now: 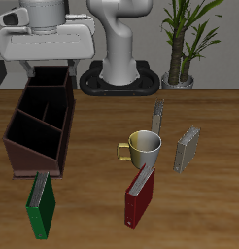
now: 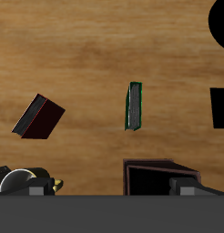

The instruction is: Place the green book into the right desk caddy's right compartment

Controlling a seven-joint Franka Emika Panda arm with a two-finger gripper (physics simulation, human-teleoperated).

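The green book (image 1: 41, 205) stands on its edge close to the table's front edge, the nearest thing to the exterior camera, with its pale pages turned up; the wrist view shows it (image 2: 134, 106) as a thin green sliver on the bare wood. Nothing touches it. Just behind it sits the right desk caddy (image 1: 39, 124), a dark brown-maroon open box with inner dividers, its front corner near the book's back end; only an edge of it (image 2: 159, 176) shows in the wrist view.

Beside the green book, also near the front edge, a dark-red book (image 1: 139, 196) stands upright and leans close to a metallic mug (image 1: 143, 148) with a yellow handle. Farther back and to the side are two grey books, one (image 1: 187, 149) beside the mug and one (image 1: 158, 114) thinner, behind it. That makes four books in all, one mug and one caddy on the table (image 1: 92, 209).

The arm rises from its base at the table's back, and its white head hangs high above the caddy. The tool (image 2: 112, 187) looks straight down from well above the table; its fingers (image 2: 36, 187) hold nothing, but whether they are spread or together I cannot tell. A potted plant (image 1: 182, 44) stands behind the table.
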